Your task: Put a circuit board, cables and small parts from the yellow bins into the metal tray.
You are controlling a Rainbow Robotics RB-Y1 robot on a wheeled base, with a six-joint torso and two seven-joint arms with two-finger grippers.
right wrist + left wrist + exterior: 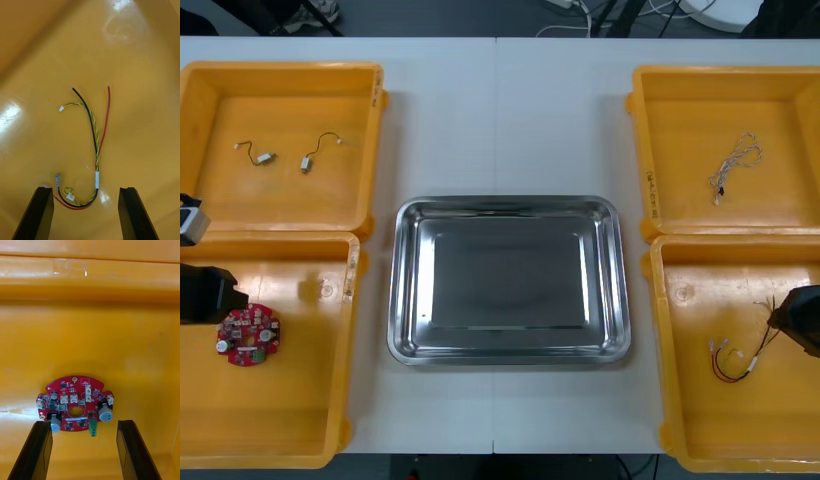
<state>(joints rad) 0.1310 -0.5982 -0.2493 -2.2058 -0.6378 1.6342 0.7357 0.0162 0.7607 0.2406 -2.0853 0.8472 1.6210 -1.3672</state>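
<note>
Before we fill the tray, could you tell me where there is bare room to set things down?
The metal tray is wholly bare, as is the table strip between the far bins. Crowded: the left gripper, open, hovers at the circuit board; the right gripper, open, over the red and yellow cable.

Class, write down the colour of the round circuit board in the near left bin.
The round circuit board is red, clearest in the left wrist view.

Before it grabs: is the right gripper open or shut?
Open: the right gripper's black fingers stand apart in the near-right yellow bin, flanking the red and yellow cable.
</note>
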